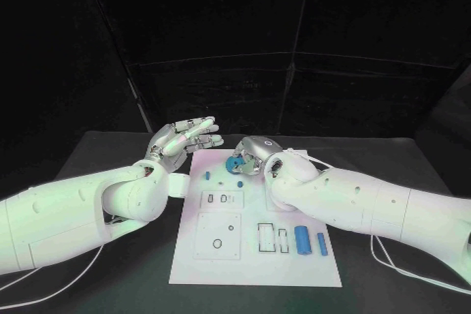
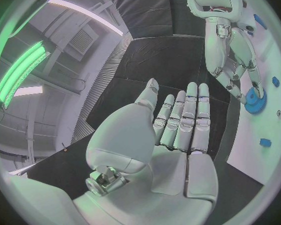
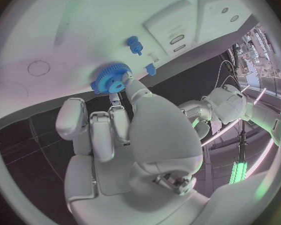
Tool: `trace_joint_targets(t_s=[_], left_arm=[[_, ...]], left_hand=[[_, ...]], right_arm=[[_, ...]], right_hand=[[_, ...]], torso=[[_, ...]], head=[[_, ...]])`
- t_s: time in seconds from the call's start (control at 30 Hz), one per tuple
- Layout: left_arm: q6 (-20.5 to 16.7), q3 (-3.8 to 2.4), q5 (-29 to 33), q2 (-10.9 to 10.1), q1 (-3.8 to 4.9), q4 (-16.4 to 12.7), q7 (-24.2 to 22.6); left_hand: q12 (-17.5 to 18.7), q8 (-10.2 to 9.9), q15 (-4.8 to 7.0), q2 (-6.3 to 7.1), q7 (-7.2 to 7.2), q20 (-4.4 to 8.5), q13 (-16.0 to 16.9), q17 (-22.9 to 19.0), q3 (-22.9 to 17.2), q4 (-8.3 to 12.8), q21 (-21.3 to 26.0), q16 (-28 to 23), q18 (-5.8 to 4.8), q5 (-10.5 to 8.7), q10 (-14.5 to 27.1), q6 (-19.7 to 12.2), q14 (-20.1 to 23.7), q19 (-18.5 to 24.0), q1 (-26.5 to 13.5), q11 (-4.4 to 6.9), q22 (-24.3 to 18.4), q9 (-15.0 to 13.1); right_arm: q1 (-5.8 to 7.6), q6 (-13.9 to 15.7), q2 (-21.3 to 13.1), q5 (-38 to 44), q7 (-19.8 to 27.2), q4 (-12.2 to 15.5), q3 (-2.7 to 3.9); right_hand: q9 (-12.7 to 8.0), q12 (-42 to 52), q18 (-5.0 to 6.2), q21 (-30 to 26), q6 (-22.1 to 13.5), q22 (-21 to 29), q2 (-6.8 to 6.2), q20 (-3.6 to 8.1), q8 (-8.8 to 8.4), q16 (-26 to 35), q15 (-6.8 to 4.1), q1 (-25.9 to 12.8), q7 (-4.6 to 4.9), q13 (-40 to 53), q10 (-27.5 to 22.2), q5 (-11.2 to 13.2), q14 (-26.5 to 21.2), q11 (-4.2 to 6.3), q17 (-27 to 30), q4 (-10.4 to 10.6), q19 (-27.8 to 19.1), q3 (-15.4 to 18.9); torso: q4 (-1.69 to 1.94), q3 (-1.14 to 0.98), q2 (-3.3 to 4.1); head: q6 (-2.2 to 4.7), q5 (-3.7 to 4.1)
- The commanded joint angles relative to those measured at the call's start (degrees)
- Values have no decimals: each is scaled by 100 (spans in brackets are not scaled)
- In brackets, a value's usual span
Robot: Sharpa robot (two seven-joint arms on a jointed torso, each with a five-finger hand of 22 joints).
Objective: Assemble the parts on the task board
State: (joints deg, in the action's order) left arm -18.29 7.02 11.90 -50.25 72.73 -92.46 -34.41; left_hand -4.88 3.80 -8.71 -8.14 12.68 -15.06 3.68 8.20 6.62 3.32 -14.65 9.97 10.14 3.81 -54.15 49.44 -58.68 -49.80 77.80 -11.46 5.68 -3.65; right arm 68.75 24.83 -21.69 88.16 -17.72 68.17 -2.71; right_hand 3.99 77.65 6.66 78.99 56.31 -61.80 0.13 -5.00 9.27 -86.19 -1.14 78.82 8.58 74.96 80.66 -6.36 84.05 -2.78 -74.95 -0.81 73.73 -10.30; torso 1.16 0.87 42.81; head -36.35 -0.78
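The board (image 1: 257, 259) lies mid-table; the left hand (image 1: 182, 142) hovers beside its far left corner, palm sideways, fingers straight, slightly apart, holding nothing; the right hand (image 1: 257, 155) is at the board's far edge, fingertips (image 3: 123, 80) pinching a blue gear (image 3: 109, 78); two blue cylinders (image 1: 310, 241) lie near the board's right edge.

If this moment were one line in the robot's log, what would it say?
left robot hand: open, raised beside board | right robot hand: fingers on blue gear at board's far end | two blue pins: lying on board
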Motion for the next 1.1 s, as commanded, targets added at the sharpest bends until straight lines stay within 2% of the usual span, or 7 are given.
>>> trace_joint_targets(t_s=[0.03, 0.17, 0.23, 0.3, 0.6, 0.93, 1.1], left_arm=[[96, -5, -11, 5, 11, -3, 1], [94, -5, -11, -1, 11, -6, 4], [97, -5, -11, -2, 12, -9, 7], [104, -5, -11, -3, 13, -12, 13], [119, -5, -11, -6, 14, -15, 39], [131, -5, -11, -11, 15, -17, 57], [131, -5, -11, -14, 16, -21, 53]], left_hand=[[38, -26, -4, -42, 197, 9, -9, 8, -31, 3, 26, -42, 29, -2, -32, -44, -45, -49, -12, -15, -8, 9], [40, -26, -4, -43, 198, 9, -9, 9, -33, 3, 28, -44, 29, -2, -31, -47, -45, -49, -14, -16, -9, 9], [40, -26, -4, -43, 198, 9, -9, 9, -33, 3, 28, -44, 29, -2, -31, -47, -45, -49, -14, -16, -9, 9], [40, -26, -4, -43, 198, 9, -9, 9, -33, 3, 28, -44, 29, -2, -31, -47, -45, -49, -14, -16, -9, 9], [48, -30, -8, -44, 202, 8, -10, 9, -32, -1, 38, -54, 27, -3, -23, -87, -40, -50, -34, -20, -15, 12], [61, -36, -12, -46, 209, 5, -11, 9, -34, -6, 49, -66, 25, -4, -9, -134, -34, -50, -56, -26, -22, 16], [67, -39, -14, -48, 214, 4, -12, 9, -35, -8, 55, -71, 25, -3, -1, -163, -32, -50, -66, -29, -26, 18]], right_arm=[[-3, 81, -2, 66, -119, 3, -5], [-3, -72, -13, 34, -72, -11, -5], [-2, -149, -16, -20, -36, -23, -5], [-2, -208, -18, -65, -17, -33, -5], [-2, -506, -34, -172, -57, -36, -5], [-2, -627, -66, -242, -124, -45, -5], [-3, -247, -112, -239, -33, 2, -5]], right_hand=[[-6, -34, -115, 27, -11, -1, -26, -32, -61, -40, 25, -52, -16, 31, -19, 29, 403, -56, -518, -4, 17, -51], [-31, -119, -115, 14, -274, 18, -204, -79, -240, -44, 82, -199, 56, -52, -91, 91, 405, -128, -532, 36, 1, 18], [-32, -116, -116, 9, -597, 26, -414, -132, -452, -55, 145, -734, 127, -54, -91, -300, 408, -197, -559, 381, -4, 360], [-17, -98, -114, 15, -628, 15, -448, -165, -497, -73, 176, -963, 156, -36, -82, -443, 417, -227, -606, 584, 4, 549], [24, -51, -114, 41, -453, -18, -294, -203, -491, -132, 193, -1508, 142, 24, -65, -704, 442, -231, -756, 1366, 21, 1201], [32, -5, -114, 46, -364, -21, -207, -191, -476, -143, 177, -1431, 119, 81, -29, -737, 447, -212, -787, 1463, 22, 1323], [21, 22, -118, 56, -362, -39, -181, -182, -505, -158, 174, -1299, 117, 118, -9, -936, 455, -210, -828, 1483, 35, 1431]], torso=[[3, 5, 0], [-4, 6, -4], [-7, 8, -4], [-2, 6, 0], [2, 5, -1], [-2, 2, 0], [-2, 4, -4]], head=[[-4, 2], [1, -2], [-1, -3], [-6, -1], [-12, -1], [-33, 2], [-25, 6]])
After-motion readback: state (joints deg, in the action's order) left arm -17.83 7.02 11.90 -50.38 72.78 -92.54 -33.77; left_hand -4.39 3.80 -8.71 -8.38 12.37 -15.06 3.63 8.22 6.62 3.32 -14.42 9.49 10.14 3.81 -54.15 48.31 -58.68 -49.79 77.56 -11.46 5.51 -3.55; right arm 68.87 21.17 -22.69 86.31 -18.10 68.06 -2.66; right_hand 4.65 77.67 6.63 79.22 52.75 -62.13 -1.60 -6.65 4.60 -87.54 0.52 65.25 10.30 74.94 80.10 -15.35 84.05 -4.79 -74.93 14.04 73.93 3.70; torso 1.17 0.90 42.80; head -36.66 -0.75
